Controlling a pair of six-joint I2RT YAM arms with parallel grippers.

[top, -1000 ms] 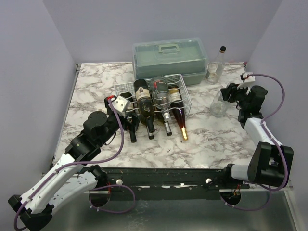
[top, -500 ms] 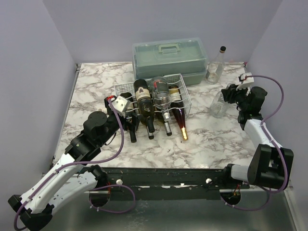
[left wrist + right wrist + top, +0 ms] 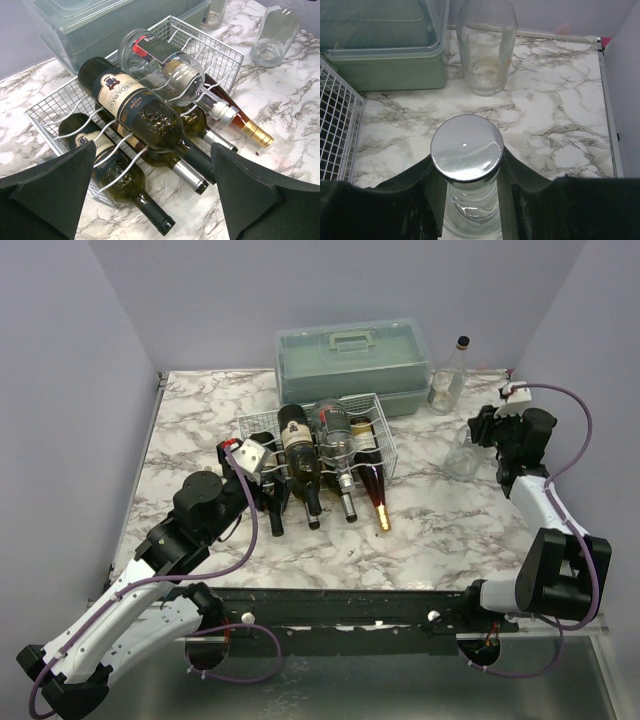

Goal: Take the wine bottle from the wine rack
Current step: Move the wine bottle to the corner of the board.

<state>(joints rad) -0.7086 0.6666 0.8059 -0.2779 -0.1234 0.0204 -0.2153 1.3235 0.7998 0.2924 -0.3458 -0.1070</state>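
The white wire wine rack (image 3: pixel 385 412) (image 3: pixel 42 107) sits mid-table with several wine bottles lying in it. A clear one (image 3: pixel 165 65) rests on top, beside a dark labelled one (image 3: pixel 137 107). My left gripper (image 3: pixel 268 490) (image 3: pixel 152 150) is open at the rack's front left, over the bottle necks and holding nothing. A clear bottle with a silver cap (image 3: pixel 462 452) (image 3: pixel 466 146) stands off the rack at the right. My right gripper (image 3: pixel 487 430) (image 3: pixel 470 187) is shut on its neck just under the cap.
A grey-green plastic case with a handle (image 3: pixel 352 360) (image 3: pixel 385 55) stands behind the rack. Another clear empty bottle (image 3: pixel 447 380) (image 3: pixel 486 45) is upright at the back right. The table's right edge (image 3: pixel 605 100) and the wall are close to the right arm.
My right gripper has shut on the clear bottle's neck and shifted back and to the right with it. The left arm and the rack have not moved.
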